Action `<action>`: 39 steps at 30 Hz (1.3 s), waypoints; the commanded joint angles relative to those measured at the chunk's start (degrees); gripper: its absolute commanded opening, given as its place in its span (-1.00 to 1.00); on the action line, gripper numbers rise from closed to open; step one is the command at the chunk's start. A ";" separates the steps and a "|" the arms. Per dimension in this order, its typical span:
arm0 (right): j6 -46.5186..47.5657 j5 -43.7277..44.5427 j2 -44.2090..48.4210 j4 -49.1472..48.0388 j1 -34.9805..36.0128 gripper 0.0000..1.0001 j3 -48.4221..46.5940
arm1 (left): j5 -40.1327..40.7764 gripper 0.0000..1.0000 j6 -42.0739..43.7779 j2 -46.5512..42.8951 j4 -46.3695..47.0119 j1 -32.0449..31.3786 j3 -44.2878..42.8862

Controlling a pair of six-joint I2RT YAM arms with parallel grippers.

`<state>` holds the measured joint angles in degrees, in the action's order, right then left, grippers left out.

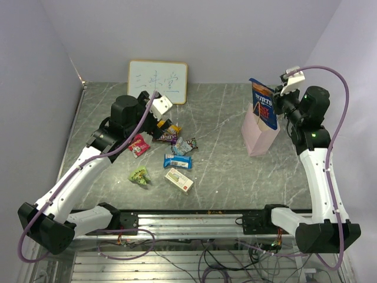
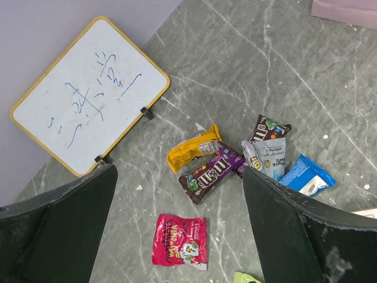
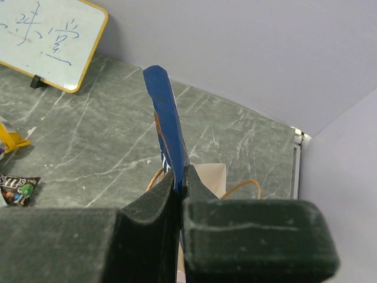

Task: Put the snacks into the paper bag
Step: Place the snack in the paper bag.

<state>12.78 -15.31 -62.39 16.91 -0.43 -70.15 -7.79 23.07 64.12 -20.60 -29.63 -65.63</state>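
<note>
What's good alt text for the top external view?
The right end effector holds a dark blue crisp bag upright at the mouth of the pink paper bag on a grey table. The left end effector hovers above loose snacks; a whiteboard stands behind.

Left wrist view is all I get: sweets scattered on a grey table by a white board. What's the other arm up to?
Observer: The right gripper is shut on the dark blue crisp bag, holding it upright over the pink paper bag.
Visitor: So is it in the bag?
Observer: Not let go yet. Its lower end is at the bag's mouth and most of it stands above the rim.
Visitor: Any sweets I'm missing?
Observer: Two lie mostly outside your frame, nearer the arms' bases: a green packet and a cream bar.
</note>
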 commanded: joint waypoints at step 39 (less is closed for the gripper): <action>-0.45 4.83 3.74 -3.58 -3.70 -0.85 17.87 | -3.89 1.00 1.92 -1.26 2.66 0.60 2.72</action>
<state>12.67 -12.64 -58.92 14.46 -3.70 -52.99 -9.74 24.25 63.77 -19.11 -29.56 -62.92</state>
